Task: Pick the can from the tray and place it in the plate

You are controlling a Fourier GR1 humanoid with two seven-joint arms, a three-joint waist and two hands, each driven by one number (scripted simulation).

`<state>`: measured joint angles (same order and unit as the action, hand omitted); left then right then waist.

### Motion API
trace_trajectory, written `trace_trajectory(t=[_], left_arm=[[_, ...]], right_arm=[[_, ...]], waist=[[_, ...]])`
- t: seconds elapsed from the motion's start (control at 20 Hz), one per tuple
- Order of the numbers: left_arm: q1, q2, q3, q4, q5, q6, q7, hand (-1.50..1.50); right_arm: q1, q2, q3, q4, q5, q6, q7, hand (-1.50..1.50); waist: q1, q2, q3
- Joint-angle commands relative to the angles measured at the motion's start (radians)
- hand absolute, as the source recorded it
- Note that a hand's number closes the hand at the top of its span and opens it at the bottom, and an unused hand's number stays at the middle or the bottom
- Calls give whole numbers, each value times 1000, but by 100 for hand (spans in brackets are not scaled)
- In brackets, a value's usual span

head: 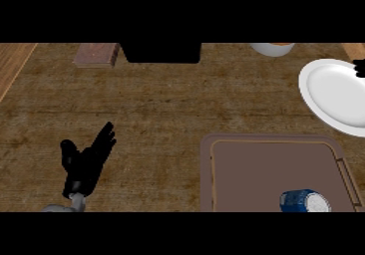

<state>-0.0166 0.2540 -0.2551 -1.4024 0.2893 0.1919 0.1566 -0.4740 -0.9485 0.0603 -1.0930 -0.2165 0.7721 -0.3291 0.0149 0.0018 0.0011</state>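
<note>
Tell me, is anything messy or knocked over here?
Maybe one thing: the blue can seems to lie on its side near the front of the brown tray, not standing up. Nothing looks spilled or broken. The white plate is bare, and the left hand rests open on the counter.

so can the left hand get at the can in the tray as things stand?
Probably not easily: the left hand rests open at the counter's left, while the can lies at the tray's near right. Nothing blocks it.
</note>
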Motion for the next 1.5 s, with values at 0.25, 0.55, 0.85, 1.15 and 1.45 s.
trace_trajectory(t=[0.25,0.55,0.85,1.15,1.45], left_arm=[[-21,-17,40,68,-10,-30,-36,0],[35,-22,36,17,-39,-32,-8,0],[14,-51,35,-1,-58,-25,25,0],[0,-76,59,-32,-91,-3,64,0],[22,-101,69,22,-112,-47,6,0]], right_arm=[[23,-21,74,-200,128,72,49,-150],[200,48,52,-417,205,-12,126,-150],[230,101,79,-510,226,43,259,-150],[370,159,8,-687,194,87,353,-150],[349,249,11,-673,376,69,318,-150]], waist=[[-14,-2,-2],[-18,-3,-1],[-12,-2,-1],[-20,-4,-1],[-15,-2,-1]])
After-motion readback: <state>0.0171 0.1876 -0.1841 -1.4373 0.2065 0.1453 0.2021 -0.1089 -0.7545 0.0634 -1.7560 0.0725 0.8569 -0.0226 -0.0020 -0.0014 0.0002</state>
